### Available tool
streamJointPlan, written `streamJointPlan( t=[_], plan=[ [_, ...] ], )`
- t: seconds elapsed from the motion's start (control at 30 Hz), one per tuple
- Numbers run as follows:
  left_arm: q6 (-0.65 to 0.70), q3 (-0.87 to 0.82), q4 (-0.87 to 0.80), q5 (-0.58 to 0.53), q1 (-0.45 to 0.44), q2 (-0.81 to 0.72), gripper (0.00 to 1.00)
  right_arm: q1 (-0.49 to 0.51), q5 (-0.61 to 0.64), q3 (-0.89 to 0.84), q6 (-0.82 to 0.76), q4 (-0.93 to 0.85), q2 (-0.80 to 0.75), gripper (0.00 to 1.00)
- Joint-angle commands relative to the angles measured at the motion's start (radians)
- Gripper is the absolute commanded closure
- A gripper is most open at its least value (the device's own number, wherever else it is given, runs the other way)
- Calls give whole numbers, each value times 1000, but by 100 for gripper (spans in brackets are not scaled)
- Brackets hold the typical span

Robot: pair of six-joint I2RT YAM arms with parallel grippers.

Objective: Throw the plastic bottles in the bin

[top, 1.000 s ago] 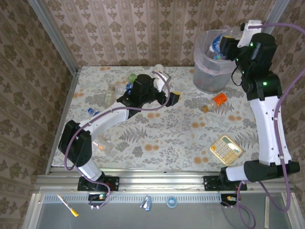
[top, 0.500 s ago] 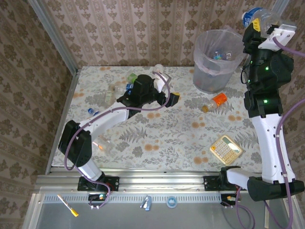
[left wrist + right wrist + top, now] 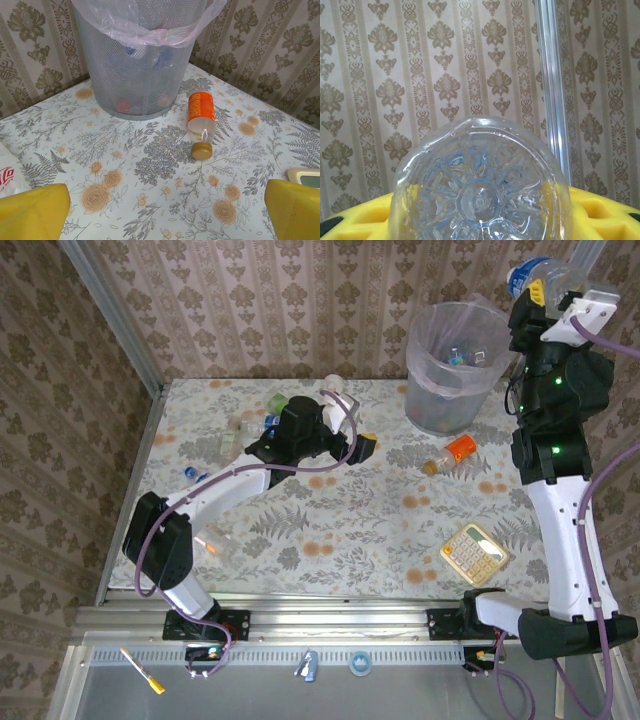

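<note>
At the far right corner of the table (image 3: 330, 520), the right gripper (image 3: 545, 288) stands raised well above the surface, up against the wallpaper. We note its yellow fingers (image 3: 600, 215) closed on a clear bottle (image 3: 524, 275) with a blue label. From the right wrist we look straight at the bottle's moulded base, with yellow pad showing on both sides. In the overhead view the held bottle sits just right of the bin (image 3: 440, 400) and higher than its rim. Whether it hangs over the opening we cannot tell.

The bin stands upright on the far right of the table, its thin bag folded over the rim. Several bottles lie inside, and from the left wrist blue shapes show through the wall.

In front of the bin, near but not touching it, an orange-labelled bottle (image 3: 201, 112) lies on its side, brown cap pointing away from the bin. A calculator (image 3: 475, 553) rests nearer the arms' bases, well apart from that bottle.

The left gripper (image 3: 164, 212) hovers over mid-table, jaws spread wide with nothing between them, facing the bin and the orange-labelled bottle. Beyond that arm, at the far left of the table, lies a scatter of small bottles (image 3: 258, 425), green and blue caps among them.
</note>
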Motion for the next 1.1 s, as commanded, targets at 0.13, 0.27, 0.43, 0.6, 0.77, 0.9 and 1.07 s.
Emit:
streamJointPlan(
  t=[0.13, 0.27, 0.43, 0.6, 0.77, 0.9, 1.07],
  plan=[
    [-7, 31, -13, -3, 5, -6, 0, -86, -161, 397, 98, -476, 269, 51],
    [-9, 35, -18, -2, 5, -5, 0, -129, -268, 803, 147, -912, 561, 21],
    [-35, 22, -20, -2, 4, -3, 0, -141, -289, 900, 167, -995, 660, 10],
    [-42, 9, -30, -20, 4, -7, 0, -144, -323, 892, 171, -971, 633, 9],
    [-36, 24, -29, -19, 9, 1, 0, -144, -354, 897, 173, -1015, 623, 8],
    [-31, 42, -30, -2, 11, 12, 0, -144, -371, 900, 180, -1060, 617, 7],
    [-30, 38, -11, 20, 14, 12, 0, -146, -399, 932, 192, -1127, 621, 6]
  ],
)
